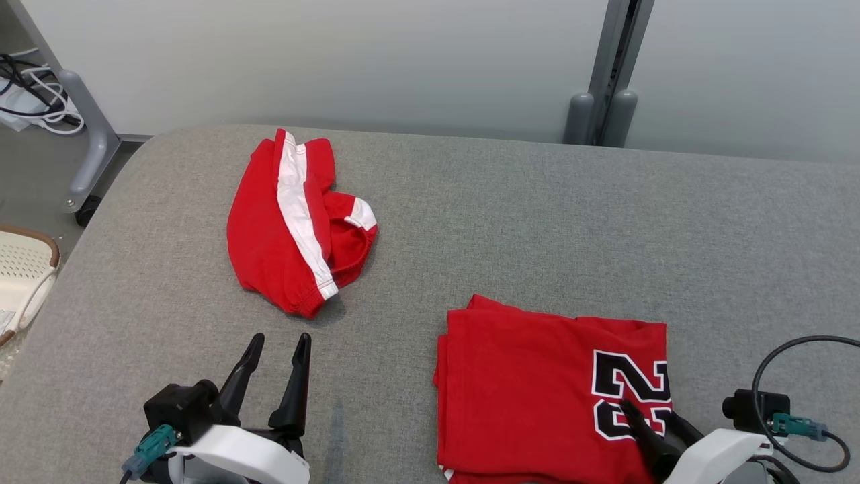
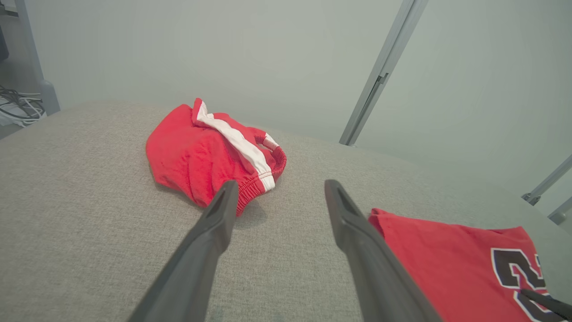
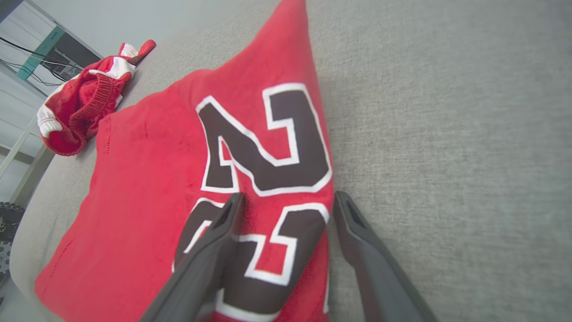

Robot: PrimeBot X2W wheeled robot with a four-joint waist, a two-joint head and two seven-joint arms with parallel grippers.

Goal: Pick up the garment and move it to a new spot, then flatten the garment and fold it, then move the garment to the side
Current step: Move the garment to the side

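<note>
Garment [image 1: 531, 383], number partly behind right fingers [image 1: 643, 430]

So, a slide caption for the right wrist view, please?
Open right gripper at one edge of the folded red jersey.

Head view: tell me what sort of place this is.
Likely a robotics lab or test room: a grey fabric-covered table stands before plain pale wall panels joined by a metal post, with loose cables on the floor beside a wheeled stand leg.

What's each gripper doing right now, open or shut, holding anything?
Left gripper: open, holding nothing, over the gray surface.
Right gripper: open, holding nothing, fingers straddling the edge of the folded red jersey.
</note>
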